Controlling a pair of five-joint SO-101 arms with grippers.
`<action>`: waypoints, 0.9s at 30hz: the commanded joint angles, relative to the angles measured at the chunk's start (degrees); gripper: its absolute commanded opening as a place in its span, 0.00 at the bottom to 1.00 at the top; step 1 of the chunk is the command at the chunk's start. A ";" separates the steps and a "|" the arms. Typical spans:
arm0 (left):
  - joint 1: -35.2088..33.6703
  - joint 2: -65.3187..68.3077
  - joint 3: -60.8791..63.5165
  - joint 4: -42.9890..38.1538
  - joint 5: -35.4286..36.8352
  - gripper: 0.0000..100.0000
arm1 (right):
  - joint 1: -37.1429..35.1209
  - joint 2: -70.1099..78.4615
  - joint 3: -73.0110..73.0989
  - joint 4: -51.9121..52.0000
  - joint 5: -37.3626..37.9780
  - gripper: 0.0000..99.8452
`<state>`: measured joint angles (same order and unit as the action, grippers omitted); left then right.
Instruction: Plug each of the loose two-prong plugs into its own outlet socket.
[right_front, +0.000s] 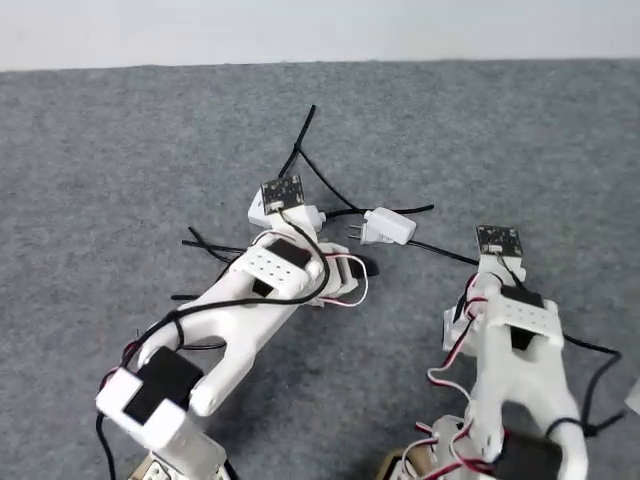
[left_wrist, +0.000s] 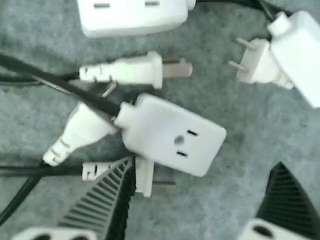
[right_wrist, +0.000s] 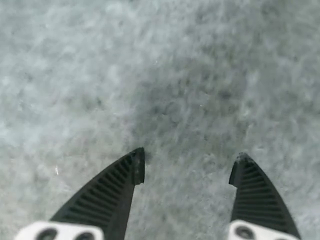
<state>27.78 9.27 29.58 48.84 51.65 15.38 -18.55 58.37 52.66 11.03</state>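
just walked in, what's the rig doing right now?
The left gripper hangs open over a tangle of white plugs and sockets on the grey carpet, holding nothing, with one outlet socket just ahead of its fingers. A loose two-prong plug lies beside that socket, unplugged, and the socket's slots are empty. The right gripper is open too, over bare carpet away from the pile. No plug looks seated yet.

A robotics lab bench: grey felt tabletop, bare white wall, left arm and right arm with exposed wiring.
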 joint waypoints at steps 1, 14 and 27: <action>-0.53 3.25 -6.55 2.90 0.88 0.39 | -0.57 1.36 -4.22 0.75 0.79 0.27; -0.79 16.97 -25.98 11.96 -0.44 0.14 | -1.63 2.68 -4.92 0.66 3.16 0.27; -0.26 23.65 -35.30 21.63 -8.18 0.01 | -1.89 2.68 -4.75 -0.66 3.25 0.27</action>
<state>27.34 33.10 -4.18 68.26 44.18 14.15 -16.00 56.70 52.66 13.58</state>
